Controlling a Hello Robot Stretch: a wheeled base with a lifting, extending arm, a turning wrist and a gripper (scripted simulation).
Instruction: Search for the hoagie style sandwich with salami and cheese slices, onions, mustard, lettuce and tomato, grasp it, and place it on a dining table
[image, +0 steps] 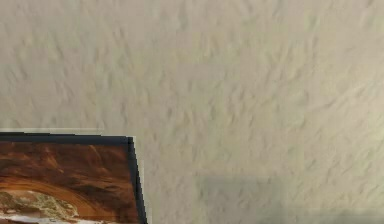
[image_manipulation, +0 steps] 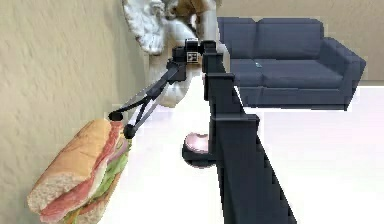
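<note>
Partly behind the arm (image_manipulation: 240, 150), a dark dish (image_manipulation: 195, 152) beyond the sandwich (image_manipulation: 82, 172).

framed picture (image: 66, 182) cut off left, bottom; round thing (image_manipulation: 195, 147) half behind arm (image_manipulation: 238, 150)

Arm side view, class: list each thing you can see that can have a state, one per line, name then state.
sandwich: tilted, clear of the floor, filling showing along its side.
gripper: holds the sandwich at its far end.
arm: reaching out from the bottom edge.
sofa: upright on the floor, cushions in place.
dark round thing: on the floor, partly behind the arm.
white figure: by the wall.
</note>
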